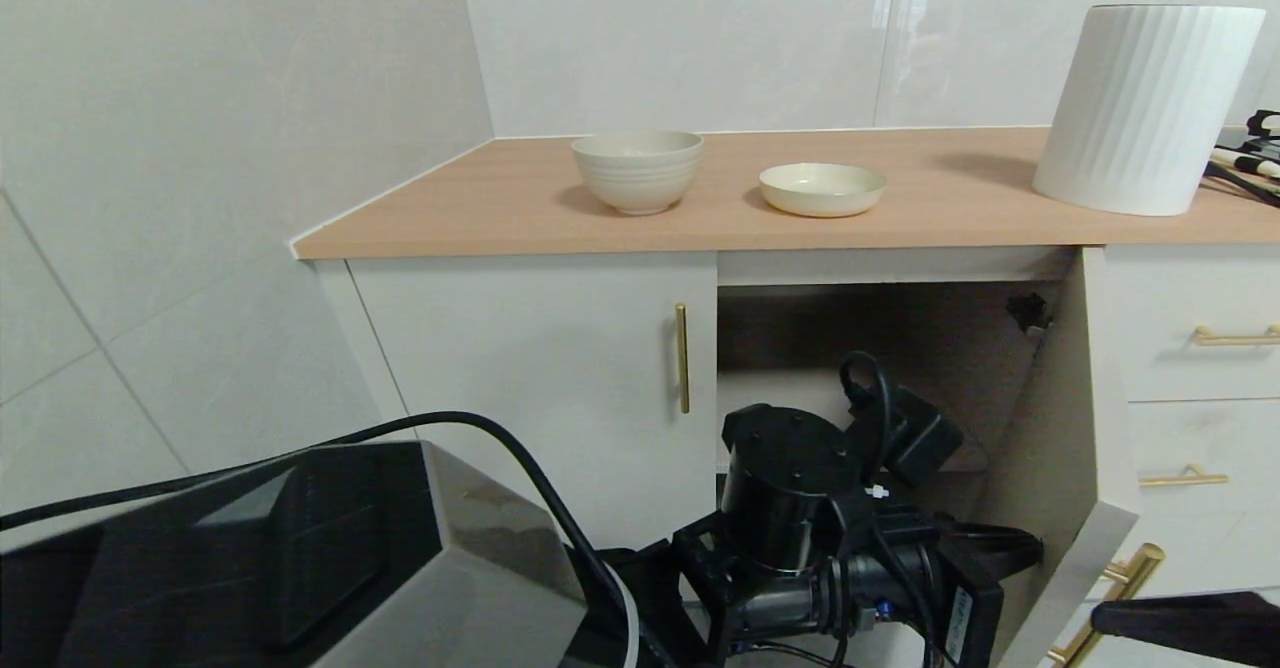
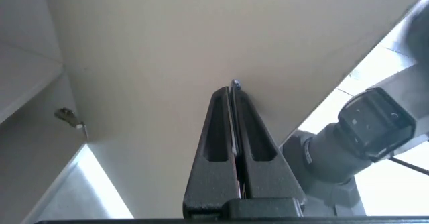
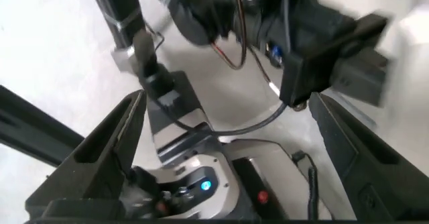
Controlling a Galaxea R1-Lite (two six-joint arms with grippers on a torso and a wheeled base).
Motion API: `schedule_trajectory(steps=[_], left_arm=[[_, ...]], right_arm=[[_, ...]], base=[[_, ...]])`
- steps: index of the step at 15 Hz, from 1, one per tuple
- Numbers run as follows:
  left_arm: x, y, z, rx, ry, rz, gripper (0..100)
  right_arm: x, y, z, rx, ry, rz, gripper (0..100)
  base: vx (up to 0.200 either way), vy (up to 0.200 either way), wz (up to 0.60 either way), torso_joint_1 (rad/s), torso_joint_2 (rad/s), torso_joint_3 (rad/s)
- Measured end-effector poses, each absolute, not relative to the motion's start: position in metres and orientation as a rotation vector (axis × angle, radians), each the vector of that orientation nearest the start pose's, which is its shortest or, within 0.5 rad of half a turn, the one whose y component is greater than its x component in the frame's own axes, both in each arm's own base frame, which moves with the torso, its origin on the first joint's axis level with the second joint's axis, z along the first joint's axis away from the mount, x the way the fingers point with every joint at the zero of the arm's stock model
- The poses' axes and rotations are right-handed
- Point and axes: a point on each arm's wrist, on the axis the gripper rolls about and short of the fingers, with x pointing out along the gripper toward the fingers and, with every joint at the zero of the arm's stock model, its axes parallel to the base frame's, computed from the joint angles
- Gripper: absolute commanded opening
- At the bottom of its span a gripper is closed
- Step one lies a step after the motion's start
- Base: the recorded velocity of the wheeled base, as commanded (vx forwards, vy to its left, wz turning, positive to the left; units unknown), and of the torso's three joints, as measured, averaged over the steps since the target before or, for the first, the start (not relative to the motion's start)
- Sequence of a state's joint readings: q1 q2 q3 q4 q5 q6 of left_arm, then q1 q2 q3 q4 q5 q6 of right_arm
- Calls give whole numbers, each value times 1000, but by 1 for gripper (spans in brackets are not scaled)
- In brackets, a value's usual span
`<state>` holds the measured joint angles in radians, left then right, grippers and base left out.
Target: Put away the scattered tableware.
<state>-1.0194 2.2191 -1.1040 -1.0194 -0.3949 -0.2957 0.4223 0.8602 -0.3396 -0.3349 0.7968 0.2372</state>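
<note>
A cream ribbed bowl point(image 1: 637, 170) and a shallow cream dish point(image 1: 822, 188) stand side by side on the wooden countertop point(image 1: 480, 203). Below them the cabinet's right door point(image 1: 1055, 508) hangs open, and my left arm point(image 1: 800, 508) sits low in front of the dark opening point(image 1: 880, 338). In the left wrist view my left gripper point(image 2: 233, 86) is shut with nothing between its fingers, pointing at a pale cabinet panel. My right gripper point(image 3: 228, 100) is open and holds nothing, held out level by the open door's handle.
A tall white ribbed container point(image 1: 1145, 108) stands at the counter's right, with dark utensils point(image 1: 1250, 153) beside it. The left cabinet door point(image 1: 540, 388) is closed, with a gold handle point(image 1: 682, 358). Drawers with gold pulls point(image 1: 1235, 336) lie to the right. A tiled wall closes the left side.
</note>
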Motion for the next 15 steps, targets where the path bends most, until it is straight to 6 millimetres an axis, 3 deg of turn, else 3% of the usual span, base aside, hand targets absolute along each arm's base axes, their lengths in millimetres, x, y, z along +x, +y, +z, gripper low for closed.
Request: schedule_trajectory(steps=[3, 6, 9, 11, 13, 15], left_arm=[[217, -371, 107, -202, 337, -1381, 0], [214, -383, 114, -172, 418, -1384, 0], [200, -409, 144, -183, 378, -1450, 0], [190, -417, 153, -188, 354, -1438, 0], [196, -404, 154, -186, 361, -1366, 0], [211, -376, 153, -182, 386, -1289, 0]], right_arm=[[56, 39, 224, 212, 260, 1048, 100], [50, 37, 234, 200, 200, 1011, 100], [48, 37, 241, 198, 187, 1024, 100], [49, 37, 245, 197, 181, 1026, 100], [56, 41, 247, 199, 199, 1024, 100], [66, 45, 247, 201, 227, 1016, 100]], base=[[0, 0, 0, 0, 0, 0], [0, 0, 0, 0, 0, 0], [0, 0, 0, 0, 0, 0], [0, 0, 0, 0, 0, 0], [0, 0, 0, 0, 0, 0], [0, 0, 0, 0, 0, 0]])
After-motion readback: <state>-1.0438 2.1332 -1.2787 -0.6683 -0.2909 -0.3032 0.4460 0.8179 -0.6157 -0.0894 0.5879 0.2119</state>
